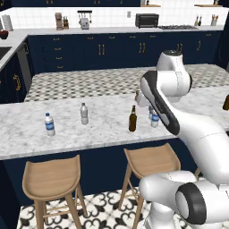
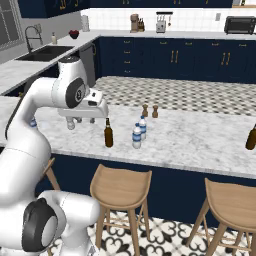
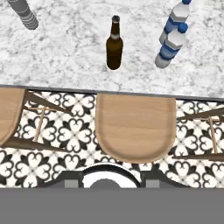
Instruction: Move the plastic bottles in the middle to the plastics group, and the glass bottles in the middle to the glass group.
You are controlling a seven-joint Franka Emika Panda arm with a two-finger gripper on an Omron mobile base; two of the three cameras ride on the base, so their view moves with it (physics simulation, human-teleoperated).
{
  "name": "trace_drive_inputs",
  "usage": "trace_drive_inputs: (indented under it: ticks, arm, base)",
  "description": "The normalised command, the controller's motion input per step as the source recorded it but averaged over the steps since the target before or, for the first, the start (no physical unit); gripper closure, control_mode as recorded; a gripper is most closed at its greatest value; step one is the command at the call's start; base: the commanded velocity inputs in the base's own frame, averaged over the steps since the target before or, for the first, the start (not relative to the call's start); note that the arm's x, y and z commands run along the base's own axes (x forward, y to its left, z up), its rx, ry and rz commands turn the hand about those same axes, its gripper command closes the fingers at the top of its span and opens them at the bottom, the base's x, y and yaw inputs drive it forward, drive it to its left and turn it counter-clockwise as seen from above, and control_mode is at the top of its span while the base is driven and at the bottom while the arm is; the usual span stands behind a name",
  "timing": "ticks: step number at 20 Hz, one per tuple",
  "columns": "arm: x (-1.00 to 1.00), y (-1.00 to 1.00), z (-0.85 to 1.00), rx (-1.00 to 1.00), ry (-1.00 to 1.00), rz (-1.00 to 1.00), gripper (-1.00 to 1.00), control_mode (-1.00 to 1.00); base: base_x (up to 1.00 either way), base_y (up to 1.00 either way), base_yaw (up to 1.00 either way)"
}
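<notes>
In the middle of the marble counter [image 2: 190, 140] stand two blue-labelled water bottles [image 2: 137, 136] [image 3: 169, 46] close together. A slim dark-brown glass bottle [image 2: 108, 133] [image 1: 133, 119] [image 3: 114, 43] is just to their left. Far left is the plastics group: one blue-labelled bottle [image 1: 49, 124] and a plain greyish bottle [image 1: 84, 113] [image 3: 24, 15]. Another brown long-necked bottle [image 2: 251, 137] [image 1: 226, 103] stands alone at the far right. My gripper [image 2: 84, 121] hangs open and holds nothing, above the counter's front edge and in front of the middle brown bottle, clear of it.
Two small brown shakers [image 2: 150, 111] stand behind the middle bottles. Wooden stools [image 3: 133, 127] [image 1: 51, 176] sit under the counter's front edge. Bare marble lies between the groups. My arm [image 1: 163, 105] hides part of the water bottles in the left base view.
</notes>
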Motion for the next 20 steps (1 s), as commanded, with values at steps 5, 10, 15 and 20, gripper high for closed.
trace_drive_inputs:
  ticks: [5, 10, 15, 20]
  arm:
    - [0.86, 0.45, -0.36, -0.08, 0.05, -0.02, -1.0, -1.0]
    - [0.86, 0.46, -0.32, 0.0, -0.07, -0.01, -1.0, -1.0]
    - [0.32, -0.3, 0.09, 0.08, 0.03, 0.0, -1.0, -1.0]
    - [0.22, -0.42, -0.24, 0.03, -0.02, 0.0, -1.0, -1.0]
  base:
    - [0.0, 0.0, 0.0]
    - [0.0, 0.0, 0.0]
    - [0.0, 0.0, 0.0]
    - [0.0, 0.0, 0.0]
